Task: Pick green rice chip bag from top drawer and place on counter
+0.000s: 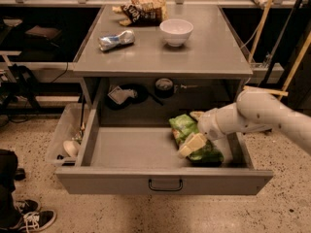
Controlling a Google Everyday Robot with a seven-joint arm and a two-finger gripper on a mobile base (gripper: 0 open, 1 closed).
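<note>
The top drawer (pixel 121 152) is pulled open below the counter (pixel 204 52), its dark handle centred on the front panel. The green rice chip bag (pixel 183 125) lies crumpled in the drawer's right half. My gripper (pixel 192 145), cream-tipped at the end of the white arm (pixel 262 113), reaches in from the right and rests on the middle of the bag, hiding part of it. The bag's lower end (pixel 210 155) shows beyond the gripper, near the drawer's front right corner.
On the counter stand a white bowl (pixel 176 31), a crushed silver can (pixel 116 39) and a brown-and-white chip bag (pixel 146 6). The dark shelf beneath holds a pan (pixel 127 94) and a round object (pixel 165 85). A clear bin (pixel 65 137) stands left of the drawer. A shoe (pixel 31 220) is at bottom left.
</note>
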